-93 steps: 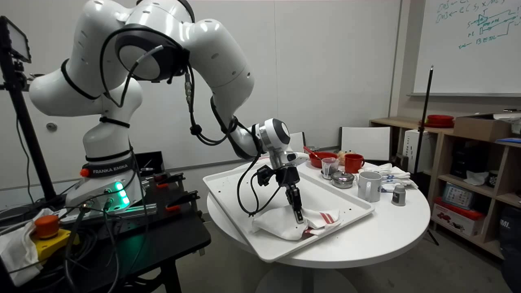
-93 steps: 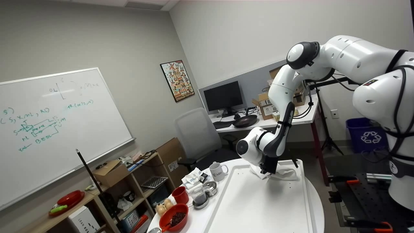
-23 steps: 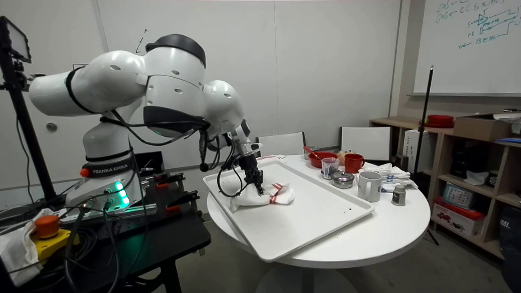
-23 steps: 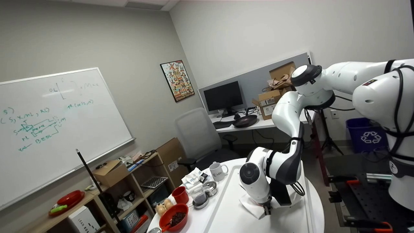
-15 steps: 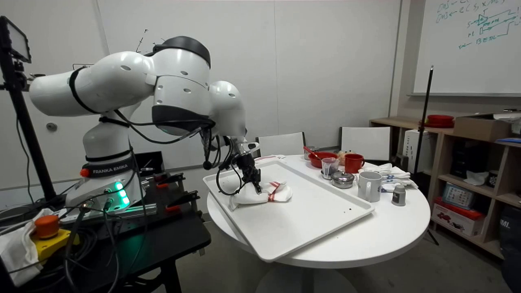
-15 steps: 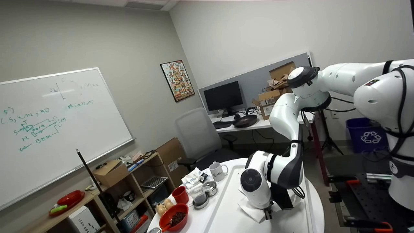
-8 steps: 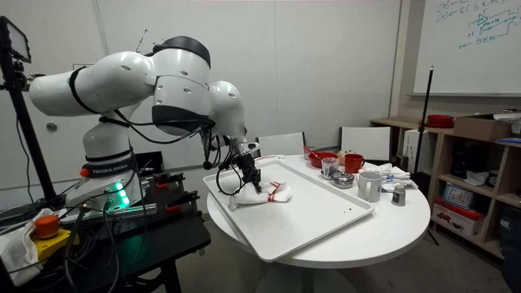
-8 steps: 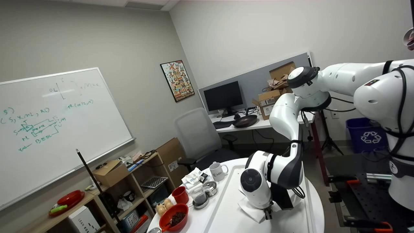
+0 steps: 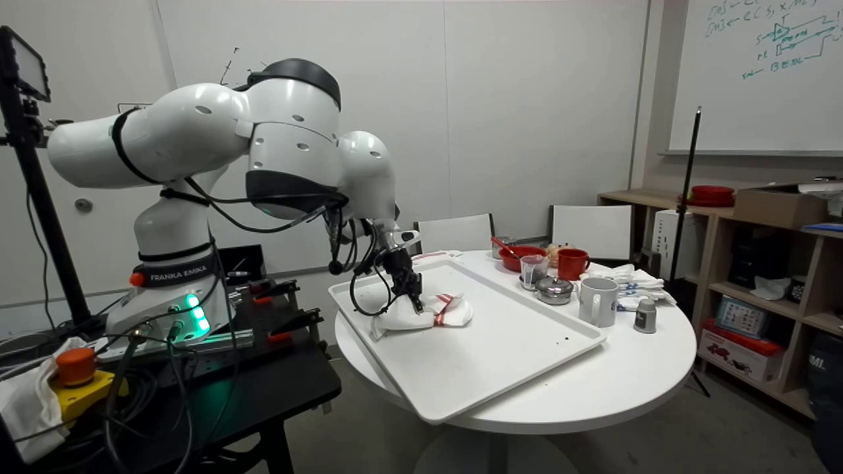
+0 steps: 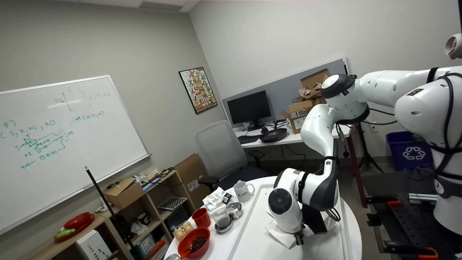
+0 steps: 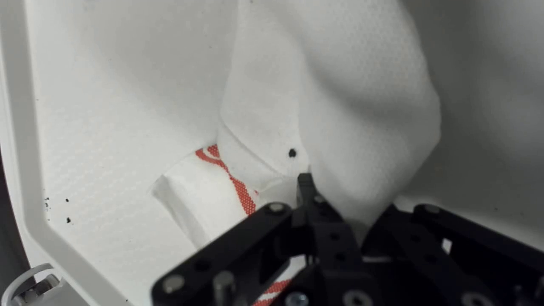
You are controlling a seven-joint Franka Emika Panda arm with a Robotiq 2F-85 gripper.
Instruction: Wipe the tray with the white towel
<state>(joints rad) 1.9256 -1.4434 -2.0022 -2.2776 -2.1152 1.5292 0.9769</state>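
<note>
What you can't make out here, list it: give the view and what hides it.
Tray, lower end: in an exterior view, cut off by the bottom edge.
Surface under the white towel: both exterior views, covered by it.
How much towel the pincer grips: wrist view, hidden by the pincer itself.
What the dark specks are: wrist view, too small.
White round thing: in an exterior view, cut off by the right edge.

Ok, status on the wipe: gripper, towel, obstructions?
Gripper shut on white towel, bunched on tray. Dark specks near one tray corner. Grey mug beside tray.

Arm (image 9: pixel 293 148) arched; gripper (image 9: pixel 419 307) tilted downward (jaws clamped).
</note>
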